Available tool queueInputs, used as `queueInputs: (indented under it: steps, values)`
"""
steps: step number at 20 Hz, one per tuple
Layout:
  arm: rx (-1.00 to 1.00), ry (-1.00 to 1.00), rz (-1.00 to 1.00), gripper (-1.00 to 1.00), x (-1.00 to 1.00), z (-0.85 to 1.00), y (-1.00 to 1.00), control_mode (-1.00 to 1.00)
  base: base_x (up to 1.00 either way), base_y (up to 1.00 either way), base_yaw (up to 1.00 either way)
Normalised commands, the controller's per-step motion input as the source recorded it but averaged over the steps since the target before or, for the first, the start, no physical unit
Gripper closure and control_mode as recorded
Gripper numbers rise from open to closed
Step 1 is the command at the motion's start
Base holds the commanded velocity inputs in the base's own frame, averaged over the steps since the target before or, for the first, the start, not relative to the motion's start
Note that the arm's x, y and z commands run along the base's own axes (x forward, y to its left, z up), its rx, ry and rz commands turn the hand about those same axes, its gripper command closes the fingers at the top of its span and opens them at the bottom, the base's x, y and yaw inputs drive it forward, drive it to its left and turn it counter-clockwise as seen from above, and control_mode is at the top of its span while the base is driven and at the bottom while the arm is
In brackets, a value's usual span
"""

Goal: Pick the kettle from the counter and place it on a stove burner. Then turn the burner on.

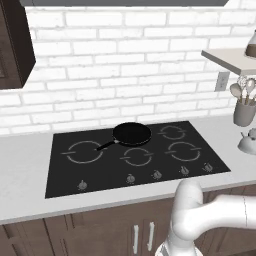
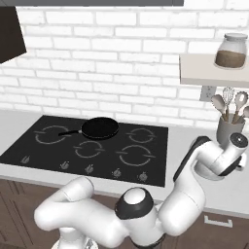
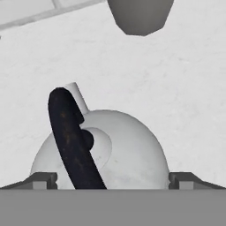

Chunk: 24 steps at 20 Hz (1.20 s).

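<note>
The pale grey-white kettle (image 3: 128,154) sits close under the hand, its dark arched handle (image 3: 70,141) crossing over the small knob and its spout pointing away. My gripper (image 3: 113,182) is open, with one fingertip on each side of the kettle's dome and apart from it. In the left base view the kettle (image 1: 248,143) stands on the counter (image 1: 25,165) at the far right, past the black cooktop. The widest stove burner (image 1: 82,151) is the leftmost ring, also seen in the right base view as the stove burner (image 2: 50,134).
A black frying pan (image 1: 131,133) rests on a rear burner of the cooktop. A grey cup of utensils (image 1: 244,112) stands just behind the kettle. Knobs (image 1: 130,178) line the cooktop's front edge. A wall shelf (image 2: 209,73) carries a jar (image 2: 236,51).
</note>
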Motion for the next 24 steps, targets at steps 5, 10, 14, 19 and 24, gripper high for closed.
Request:
queueInputs:
  steps: [5,10,14,19,24]
  values:
    - [-0.03,-0.11,0.03,1.0,0.01,-0.43,0.09,-1.0,0.0,0.0,0.0]
    - [-0.01,-0.11,0.01,1.0,0.1,-0.4,0.07,-1.0,0.0,0.0,0.0]
    - [0.0,-0.03,0.0,1.0,0.2,-0.17,0.07,-1.0,0.0,0.0,0.0]
    - [0.0,0.0,0.01,1.0,0.02,-0.24,0.28,-1.0,0.0,0.0,0.0]
    - [0.0,0.0,0.05,1.0,-0.02,-0.04,0.13,-1.0,0.0,0.0,0.0]
